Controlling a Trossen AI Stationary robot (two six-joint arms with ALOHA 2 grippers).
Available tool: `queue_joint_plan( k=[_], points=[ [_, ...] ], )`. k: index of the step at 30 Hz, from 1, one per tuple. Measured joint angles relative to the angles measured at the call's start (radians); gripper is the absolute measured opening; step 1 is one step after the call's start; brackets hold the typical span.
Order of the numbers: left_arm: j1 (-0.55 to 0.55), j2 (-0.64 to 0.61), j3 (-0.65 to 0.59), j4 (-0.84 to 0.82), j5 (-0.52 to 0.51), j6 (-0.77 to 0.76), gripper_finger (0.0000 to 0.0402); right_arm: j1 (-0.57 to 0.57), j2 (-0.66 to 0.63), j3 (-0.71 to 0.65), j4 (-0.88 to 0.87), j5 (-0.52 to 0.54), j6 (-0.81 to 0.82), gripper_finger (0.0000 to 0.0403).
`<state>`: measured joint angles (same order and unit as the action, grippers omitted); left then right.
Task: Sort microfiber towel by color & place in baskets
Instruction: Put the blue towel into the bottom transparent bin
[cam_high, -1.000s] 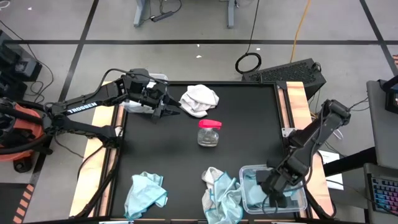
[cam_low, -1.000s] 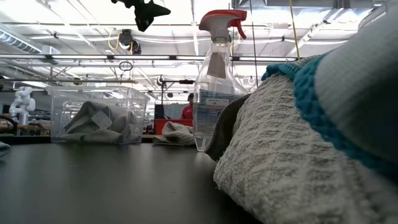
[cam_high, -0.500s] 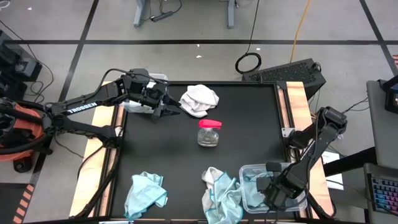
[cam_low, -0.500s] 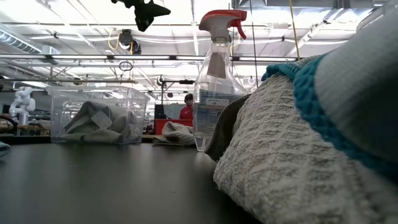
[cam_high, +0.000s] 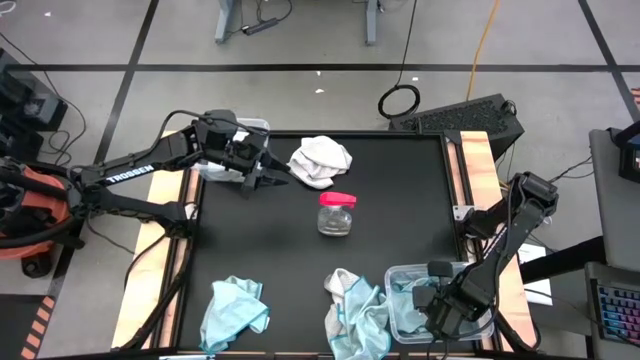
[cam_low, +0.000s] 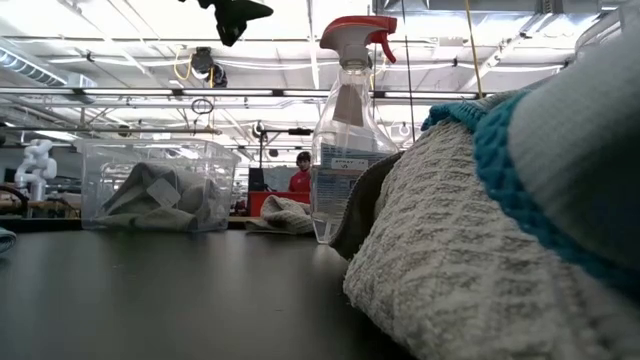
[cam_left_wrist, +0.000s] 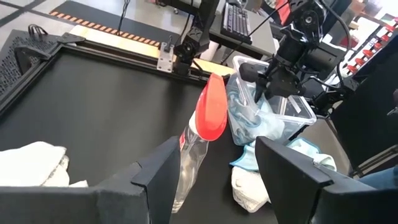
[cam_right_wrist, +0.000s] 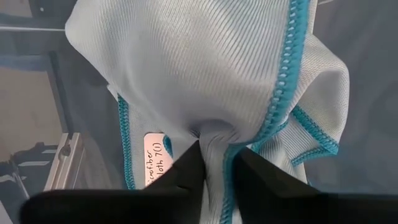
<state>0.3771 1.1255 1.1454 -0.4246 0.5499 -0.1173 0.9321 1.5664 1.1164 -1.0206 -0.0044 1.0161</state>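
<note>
My right gripper (cam_high: 441, 312) reaches down into the clear basket (cam_high: 400, 275) at the near right and is opening to let go of a light blue towel (cam_right_wrist: 205, 68). My left gripper (cam_high: 266, 178) hangs open above the far left of the table, beside a loose white towel (cam_high: 321, 160). The other basket (cam_low: 150, 183), at the far left, holds white-grey towels. Another light blue towel (cam_high: 236, 311) lies crumpled at the near left. A heap of white and light blue towels (cam_high: 355, 310) lies at the near edge, next to the right basket. My right gripper has loosened around a puckered fold of the light blue towel (cam_right_wrist: 210, 138) between its two fingers (cam_right_wrist: 186, 168), close to the small white tag (cam_right_wrist: 155, 158). The fingers come from above, pointing down. The rest of the cloth spreads out below them inside the basket.
A clear spray bottle with a red head (cam_high: 336, 212) stands in the middle of the table. Raised wooden rails (cam_high: 478, 165) run along the table's left and right sides. Bare black tabletop lies between the bottle and the far right corner.
My right gripper has gone down, into the near-right basket, carrying the light blue towel, and its wrist has turned somewhat. It has stayed in place for the last half second.
</note>
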Motion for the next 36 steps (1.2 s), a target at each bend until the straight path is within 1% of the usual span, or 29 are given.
queue_joint_plan(
  k=[8,11,14,20,26,29,33,36],
  points=[
    [0.0,-0.004,0.038,-0.005,0.0,0.012,0.0214,-0.002,-0.02,-0.003,-0.004,0.0,0.047,0.0171],
    [0.0,-0.01,0.057,-0.006,0.0,0.028,0.0214,-0.002,-0.041,-0.004,-0.003,-0.024,0.073,0.0197],
    [0.0,-0.016,0.074,-0.003,0.018,0.029,0.0214,0.0,-0.063,0.005,-0.008,-0.05,0.098,0.0213],
    [0.0,-0.016,0.122,-0.008,0.069,0.054,0.0214,-0.001,-0.107,0.064,-0.061,-0.05,0.15,0.0221],
    [0.0,-0.019,0.149,-0.01,0.098,0.082,0.0214,-0.001,-0.139,0.131,-0.144,-0.047,0.222,0.0221],
    [0.0,-0.023,0.161,-0.011,0.102,0.119,0.0214,-0.001,-0.157,0.152,-0.152,-0.042,0.26,0.0221],
    [0.0,-0.023,0.192,-0.001,0.102,0.128,0.0214,-0.001,-0.167,0.169,-0.159,-0.037,0.265,0.0222],
    [-0.01,-0.028,0.218,-0.001,0.102,0.123,0.0214,0.003,-0.167,0.183,-0.176,-0.012,0.229,0.0222]
  ],
)
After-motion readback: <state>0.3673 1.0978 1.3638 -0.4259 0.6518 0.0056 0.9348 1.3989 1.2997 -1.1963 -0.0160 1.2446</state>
